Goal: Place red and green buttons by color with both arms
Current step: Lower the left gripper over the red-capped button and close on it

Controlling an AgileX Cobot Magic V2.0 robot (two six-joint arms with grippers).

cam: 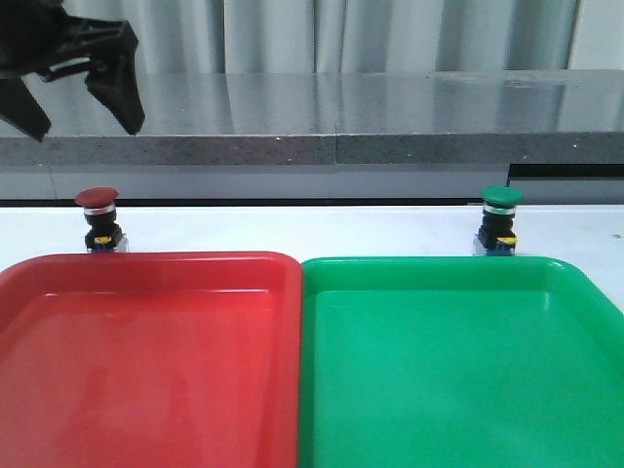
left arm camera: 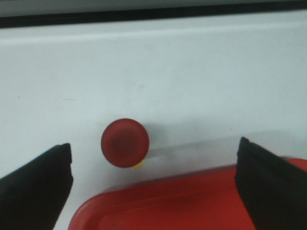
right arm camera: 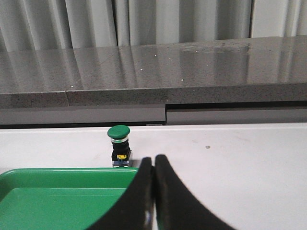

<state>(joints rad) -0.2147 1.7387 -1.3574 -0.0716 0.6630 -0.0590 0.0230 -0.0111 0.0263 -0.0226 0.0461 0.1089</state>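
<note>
The red button (cam: 98,218) stands upright on the white table just behind the red tray (cam: 146,361). The green button (cam: 500,221) stands upright behind the green tray (cam: 458,370). My left gripper (cam: 86,109) hangs open high above the red button. In the left wrist view the red button (left arm camera: 124,143) shows from above, between the wide-apart fingers (left arm camera: 36,184) and nearer one of them, with the red tray's rim (left arm camera: 158,194) beside it. My right gripper (right arm camera: 154,160) is shut on nothing, low over the table; the green button (right arm camera: 119,146) stands ahead of its tips, by the green tray (right arm camera: 62,194). The right arm is out of the front view.
A grey stone ledge (cam: 331,117) runs across behind the table, with curtains above it. The two trays lie side by side, touching, and fill the near part of the table.
</note>
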